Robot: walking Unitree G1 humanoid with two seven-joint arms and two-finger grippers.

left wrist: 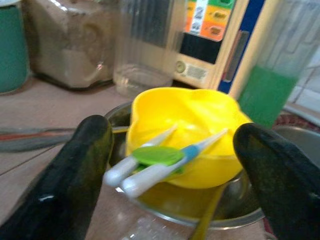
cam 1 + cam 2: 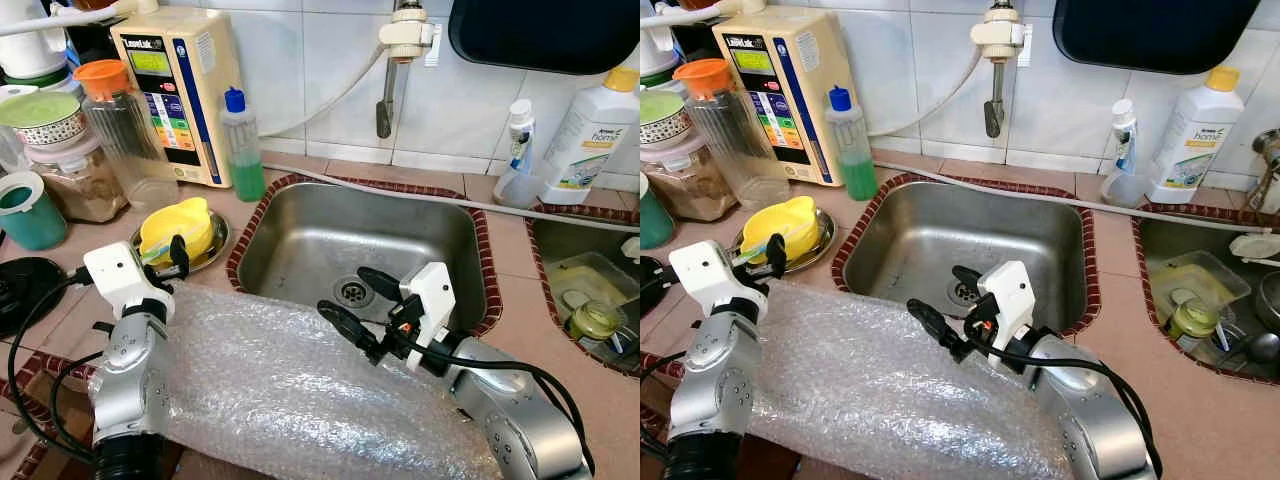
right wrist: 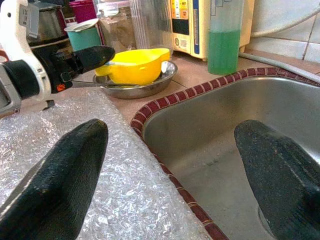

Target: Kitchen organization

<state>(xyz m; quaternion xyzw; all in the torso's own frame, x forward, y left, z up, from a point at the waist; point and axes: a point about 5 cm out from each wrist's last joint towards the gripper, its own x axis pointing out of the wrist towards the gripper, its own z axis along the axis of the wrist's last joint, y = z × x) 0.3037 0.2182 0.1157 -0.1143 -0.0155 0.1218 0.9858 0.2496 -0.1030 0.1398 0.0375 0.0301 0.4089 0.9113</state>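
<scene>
A sheet of bubble wrap (image 2: 300, 385) is lying nearest the robot, spreading across the worktop (image 2: 520, 300) between the two arms and beneath both grippers. The right gripper (image 2: 358, 301) is hovering with its fingers spread wide and empty — one finger over the far edge of the wrap, the other out over the steel sink (image 2: 330, 235), whose drain (image 2: 352, 291) is sitting just beyond its tips. The left gripper (image 2: 172, 257) is hanging at the wrap's far left corner, its jaws likewise parted and holding nothing.

Directly ahead of the left gripper's fingers, a yellow bowl (image 1: 190, 135) is resting in a shallow steel dish (image 2: 215, 240), with two toothbrush-like handles (image 1: 155, 165) — one with a green band — lying across its near rim and pointing back toward the gripper. Whether the fingertips are touching them cannot be told.

Farther beyond that gripper, a clear jar with an orange lid (image 2: 115, 120) is standing beside a jar of brown contents (image 2: 80, 180), a teal cup (image 2: 30, 210) and a cream water ioniser unit (image 2: 175, 90). A bottle of green liquid with a blue cap (image 2: 242, 145) is standing at the sink's far left corner.

Beyond the right gripper, a wall tap (image 2: 395, 60) is hanging above the sink, and off to its right a small spray bottle (image 2: 517, 150) and a white detergent bottle with a yellow cap (image 2: 590, 135) are standing against the tiles, behind a second basin (image 2: 590, 290) holding dishes.
</scene>
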